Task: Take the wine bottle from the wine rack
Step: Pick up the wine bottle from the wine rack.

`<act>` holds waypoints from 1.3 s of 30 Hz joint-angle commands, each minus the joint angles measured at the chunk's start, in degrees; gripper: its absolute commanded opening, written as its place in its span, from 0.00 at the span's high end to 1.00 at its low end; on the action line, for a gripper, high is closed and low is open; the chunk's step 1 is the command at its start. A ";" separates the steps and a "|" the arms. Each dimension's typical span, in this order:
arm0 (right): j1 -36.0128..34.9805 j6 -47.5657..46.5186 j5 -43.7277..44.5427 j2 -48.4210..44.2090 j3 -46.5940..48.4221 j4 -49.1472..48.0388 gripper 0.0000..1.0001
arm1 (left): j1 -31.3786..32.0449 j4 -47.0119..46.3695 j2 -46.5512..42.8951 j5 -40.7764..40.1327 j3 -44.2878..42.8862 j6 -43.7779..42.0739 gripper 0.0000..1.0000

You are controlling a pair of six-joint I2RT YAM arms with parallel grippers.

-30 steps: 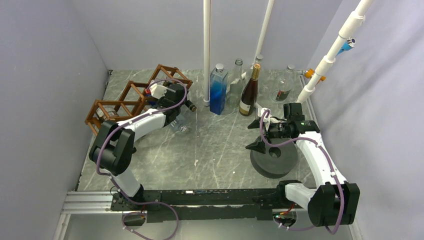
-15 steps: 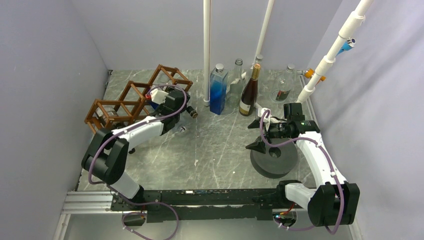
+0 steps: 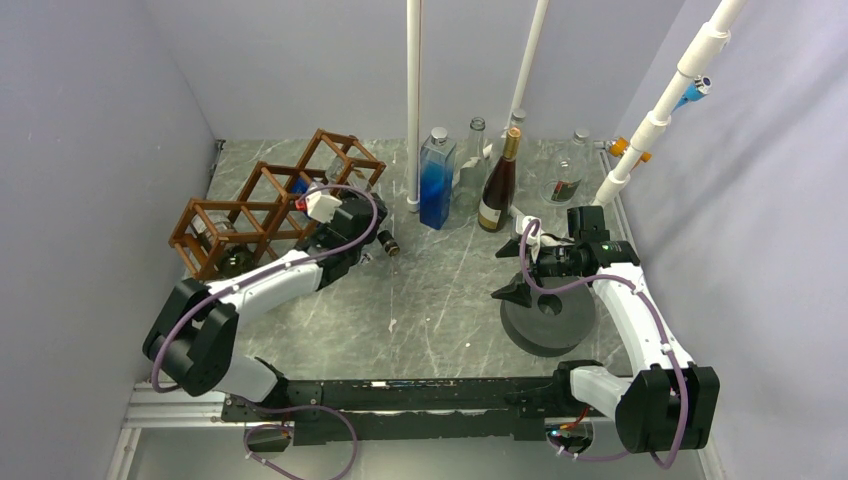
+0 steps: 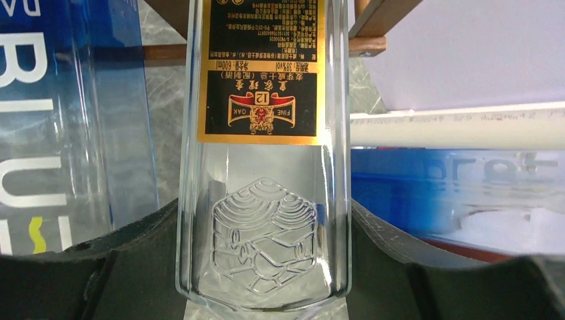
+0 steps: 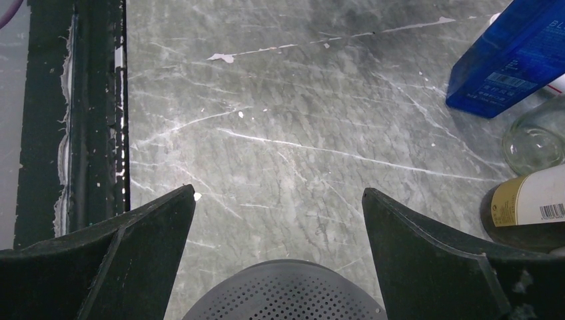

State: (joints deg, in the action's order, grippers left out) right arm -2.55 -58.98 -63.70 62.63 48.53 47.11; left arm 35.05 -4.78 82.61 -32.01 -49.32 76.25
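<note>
Between tight left gripper [image 4: 264, 223] fingers, wrist view only: wine bottle [image 4: 263, 170] with black-gold label [image 4: 261, 67]; right gripper [image 5: 279, 193] agape.

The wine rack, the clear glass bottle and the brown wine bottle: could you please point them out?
wine rack [image 3: 266, 168]: top view, a cell's upper corner.
clear glass bottle [image 4: 263, 193]: left wrist view, glass below the label.
brown wine bottle [image 3: 497, 186]: top view, body.
</note>
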 commanded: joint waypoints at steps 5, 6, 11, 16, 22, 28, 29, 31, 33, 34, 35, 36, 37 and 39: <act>0.28 -1.75 -3.34 -0.51 1.65 0.08 0.00 | 2.09 -4.15 -6.62 -4.92 1.86 2.06 1.00; 0.30 -1.69 -3.40 -0.53 1.65 0.08 0.00 | 2.20 -4.31 -6.91 -4.91 2.32 2.13 1.00; 0.34 -1.75 -3.43 -0.38 1.65 0.16 0.00 | 2.80 -6.60 -8.62 -4.34 4.88 1.62 1.00; 0.35 -1.76 -4.30 0.00 1.56 0.31 0.00 | 3.01 -8.11 -10.02 -3.78 6.47 0.70 1.00; 0.33 -3.51 -5.29 1.24 2.17 2.24 0.00 | 3.16 -12.60 -12.18 -3.27 9.42 -1.33 1.00; 0.35 -3.69 -5.31 1.39 2.09 2.31 0.00 | 3.66 -13.85 -13.96 -2.80 10.93 -1.78 1.00; 0.35 -3.69 -5.37 1.42 2.10 2.33 0.00 | 3.71 -14.12 -14.23 -2.61 11.18 -1.68 1.00; 0.35 -3.73 -5.38 1.37 2.10 2.37 0.00 | 3.94 -14.60 -14.82 -2.46 11.49 -1.75 1.00; 0.33 -3.69 -5.36 1.40 2.09 2.37 0.00 | 4.14 -14.73 -15.45 -2.51 11.61 -2.14 1.00; 0.35 -3.69 -5.30 1.38 2.14 2.37 0.00 | 4.33 -14.80 -15.72 -2.57 11.74 -2.31 1.00; 0.35 -3.69 -5.27 1.40 2.14 2.38 0.00 | 4.51 -14.90 -16.06 -2.54 11.93 -2.47 1.00; 0.29 -3.69 -5.34 1.44 2.09 2.37 0.00 | 4.65 -14.99 -16.40 -2.62 12.13 -2.51 1.00; 0.33 -3.69 -5.32 1.43 2.09 2.37 0.00 | 4.80 -15.14 -16.73 -2.66 12.38 -2.55 1.00; 0.33 -3.69 -5.35 1.37 2.09 2.34 0.00 | 5.09 -15.41 -17.38 -2.64 12.87 -2.53 1.00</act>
State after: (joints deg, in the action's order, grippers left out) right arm -2.52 -60.95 -66.35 64.10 48.58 49.54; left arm 39.68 -11.33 69.32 -31.16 -35.73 74.11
